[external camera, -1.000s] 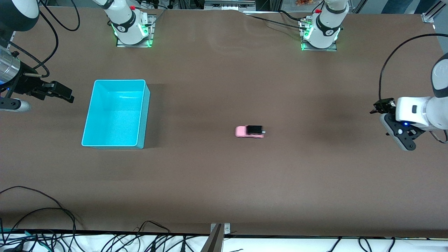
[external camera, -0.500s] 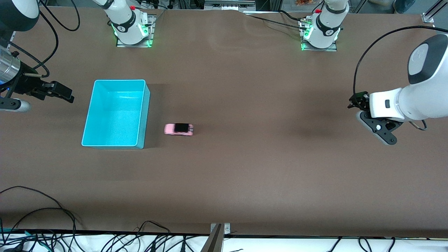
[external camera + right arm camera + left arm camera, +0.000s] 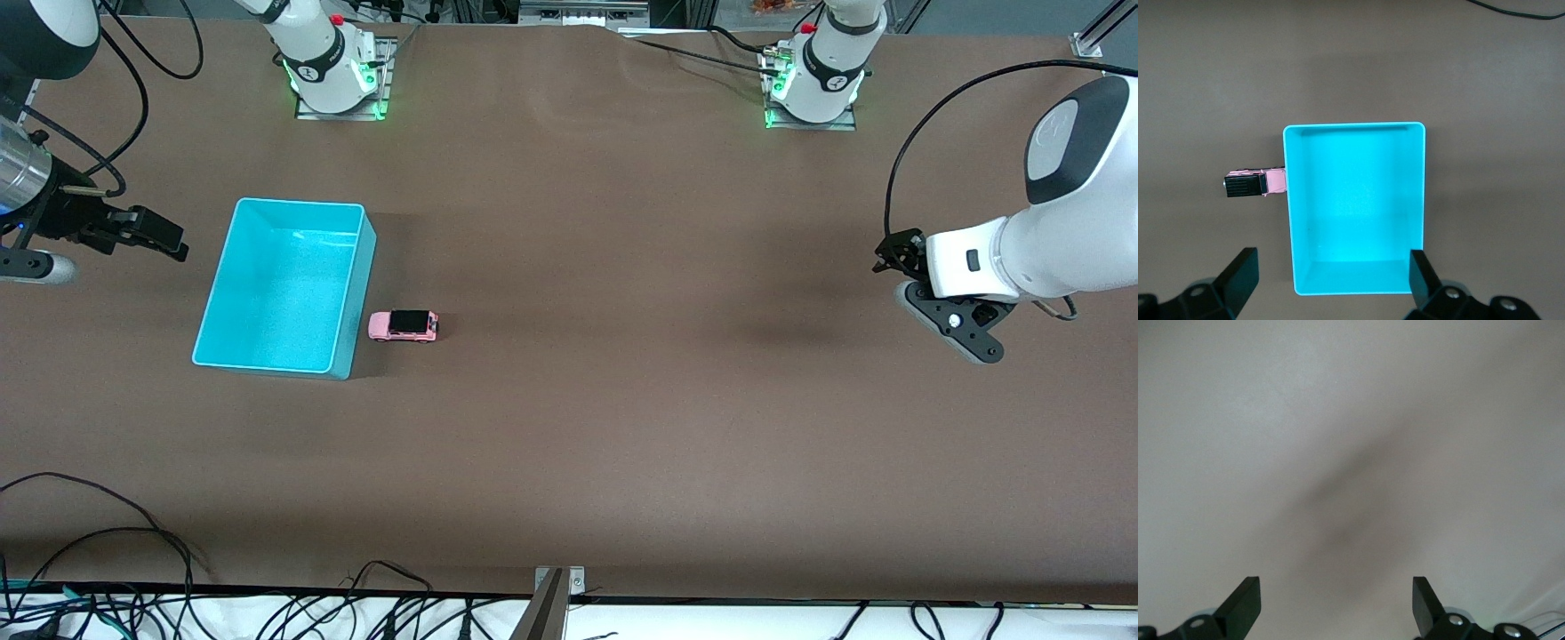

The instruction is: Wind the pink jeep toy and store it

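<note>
The pink jeep toy (image 3: 403, 325), pale pink with a black roof, stands on the brown table with its nose against the side wall of the turquoise bin (image 3: 300, 203). It also shows in the right wrist view (image 3: 1255, 182), touching the bin (image 3: 1355, 125). The bin holds nothing. My right gripper (image 3: 164, 242) is open and empty, in the air beside the bin at the right arm's end of the table; its own view (image 3: 1331, 257) shows the jaws wide apart. My left gripper (image 3: 893, 253) is open and empty over bare table at the left arm's end (image 3: 1337, 587).
My two arms reach in from opposite short ends of the table. Cables (image 3: 133, 551) lie along the edge nearest the front camera. A metal bracket (image 3: 558, 582) sits at the middle of that edge.
The jeep has rolled across the table from the middle to the bin and nudged the bin slightly toward the right arm's end. The left arm has swung a little inward. The right arm has not moved.
</note>
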`<state>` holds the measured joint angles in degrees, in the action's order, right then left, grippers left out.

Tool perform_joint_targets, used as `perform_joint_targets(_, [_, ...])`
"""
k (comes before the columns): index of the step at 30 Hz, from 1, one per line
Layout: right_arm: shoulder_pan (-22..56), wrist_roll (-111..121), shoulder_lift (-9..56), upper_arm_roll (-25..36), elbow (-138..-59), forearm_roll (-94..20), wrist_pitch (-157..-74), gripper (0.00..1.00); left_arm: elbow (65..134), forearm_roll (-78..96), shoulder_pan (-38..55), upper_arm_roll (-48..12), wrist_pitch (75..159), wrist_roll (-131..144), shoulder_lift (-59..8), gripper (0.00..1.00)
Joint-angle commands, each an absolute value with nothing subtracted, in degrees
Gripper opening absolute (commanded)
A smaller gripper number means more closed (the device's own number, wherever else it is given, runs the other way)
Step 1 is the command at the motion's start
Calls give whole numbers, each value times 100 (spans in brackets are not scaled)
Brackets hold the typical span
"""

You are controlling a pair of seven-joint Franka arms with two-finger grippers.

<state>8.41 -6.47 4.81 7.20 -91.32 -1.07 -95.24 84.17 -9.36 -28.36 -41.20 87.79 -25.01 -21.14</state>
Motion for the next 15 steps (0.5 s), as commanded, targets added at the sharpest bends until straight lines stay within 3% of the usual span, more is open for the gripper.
perform_joint_targets(1, [835, -615, 492, 694, -9044, -88, -9431, 100, 8429, -809, -2874, -4096, 8719, -2435, -1952, 100])
perform_joint_targets(6, [975, -598, 510, 598, -9053, -62, -9439, 100, 8464, -817, -2524, -3851, 8728, -2154, -1767, 100])
perform_joint_targets(12, [1326, -441, 659, 422, -9044, -44, -9510, 100, 8508, -581, -601, -1621, 8815, -1881, -1345, 100])
perform_joint_targets(15, [1485, 226, 738, 404, -9035, -35, -9536, 100, 8552, -186, -256, -995, 8999, -1785, -1275, 100])
